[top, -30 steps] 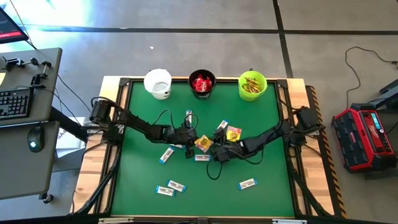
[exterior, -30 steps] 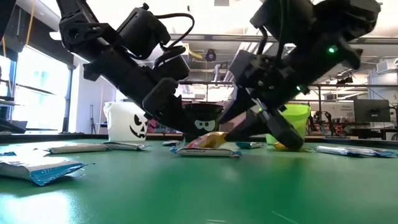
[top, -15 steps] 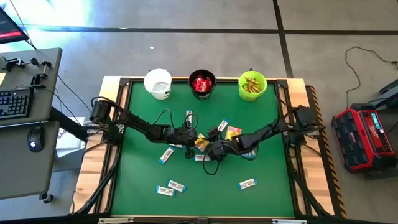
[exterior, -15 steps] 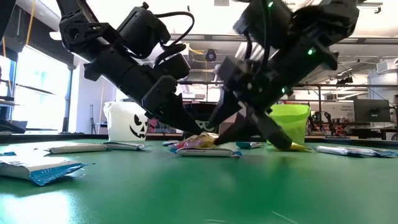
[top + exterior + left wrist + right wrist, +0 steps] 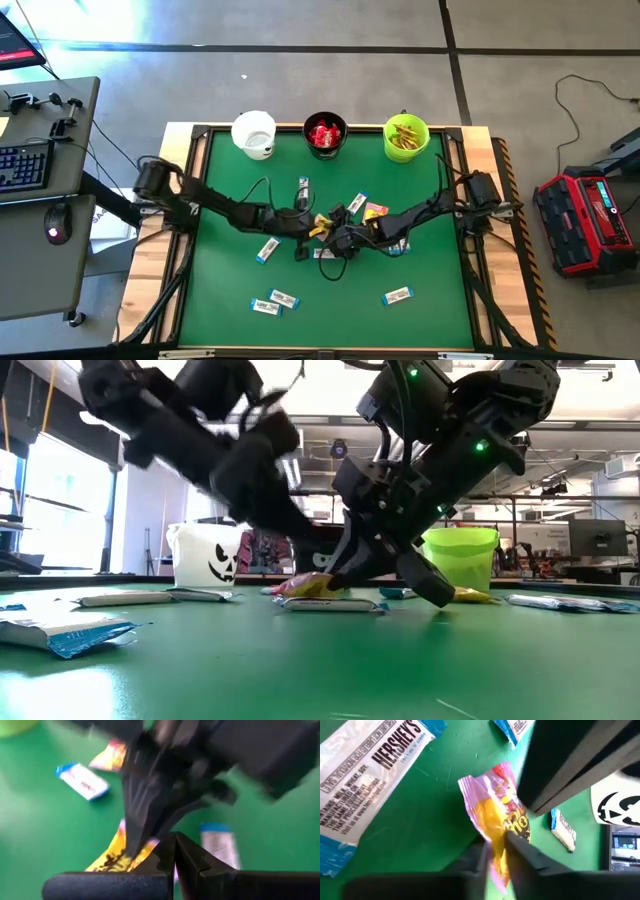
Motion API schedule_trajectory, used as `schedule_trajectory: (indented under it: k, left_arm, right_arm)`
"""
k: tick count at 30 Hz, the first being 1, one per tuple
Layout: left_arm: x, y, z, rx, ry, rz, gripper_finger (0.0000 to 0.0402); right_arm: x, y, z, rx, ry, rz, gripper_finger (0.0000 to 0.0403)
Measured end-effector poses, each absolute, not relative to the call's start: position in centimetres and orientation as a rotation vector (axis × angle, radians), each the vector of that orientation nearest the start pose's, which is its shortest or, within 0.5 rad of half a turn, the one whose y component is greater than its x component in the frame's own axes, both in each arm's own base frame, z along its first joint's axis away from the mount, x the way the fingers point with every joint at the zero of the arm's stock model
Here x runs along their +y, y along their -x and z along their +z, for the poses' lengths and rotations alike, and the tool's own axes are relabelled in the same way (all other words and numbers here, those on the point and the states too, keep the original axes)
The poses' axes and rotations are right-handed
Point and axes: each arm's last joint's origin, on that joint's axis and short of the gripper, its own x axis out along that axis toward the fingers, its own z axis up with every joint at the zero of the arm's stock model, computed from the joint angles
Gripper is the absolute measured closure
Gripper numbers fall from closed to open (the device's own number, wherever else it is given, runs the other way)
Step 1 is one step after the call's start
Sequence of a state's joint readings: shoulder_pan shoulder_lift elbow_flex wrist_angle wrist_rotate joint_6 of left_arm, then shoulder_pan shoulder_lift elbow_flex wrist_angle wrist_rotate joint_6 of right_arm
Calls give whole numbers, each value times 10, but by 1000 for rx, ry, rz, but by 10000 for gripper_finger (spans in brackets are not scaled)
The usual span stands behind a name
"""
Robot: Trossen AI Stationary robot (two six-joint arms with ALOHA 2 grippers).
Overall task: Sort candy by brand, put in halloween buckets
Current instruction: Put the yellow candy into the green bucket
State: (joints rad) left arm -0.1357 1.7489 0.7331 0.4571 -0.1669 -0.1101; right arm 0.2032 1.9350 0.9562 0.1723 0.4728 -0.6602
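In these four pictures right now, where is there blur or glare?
Low view: the left arm is smeared by motion, the white bucket stays sharp. Left wrist view: the dark right gripper ahead is blurred. Right wrist view: the yellow-and-pink packet is soft. High view: sharp; bright glare on the floor beyond the table.

high view straight down over the whole green table (image 5: 230, 290), low view level at table height facing the pails, both wrist views very close, seemingly sharing one yellow-and-pink packet (image 5: 502, 825) at the table's middle
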Motion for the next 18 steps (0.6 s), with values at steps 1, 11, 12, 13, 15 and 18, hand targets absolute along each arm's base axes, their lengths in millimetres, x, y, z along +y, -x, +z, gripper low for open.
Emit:
schedule_trajectory:
  k: [1, 11, 12, 13, 15, 18]
  left_arm:
    - [-42, -325, 141, 540, 21, 57, 401]
    - [-48, -309, 175, 493, -18, 208, 401]
    - [-48, -308, 178, 481, -18, 216, 401]
    - [-48, -308, 180, 471, -16, 220, 401]
    - [-48, -309, 183, 433, 8, 230, 401]
    - [-49, -312, 186, 384, 32, 235, 401]
  right_arm:
    - [61, -360, 113, 831, 884, 3, 386]
    - [63, -358, 126, 802, 846, -64, 399]
    - [64, -358, 131, 794, 834, -70, 400]
    - [64, -356, 135, 790, 824, -75, 401]
    - [63, -353, 145, 786, 804, -90, 401]
    - [60, -344, 162, 809, 808, -155, 402]
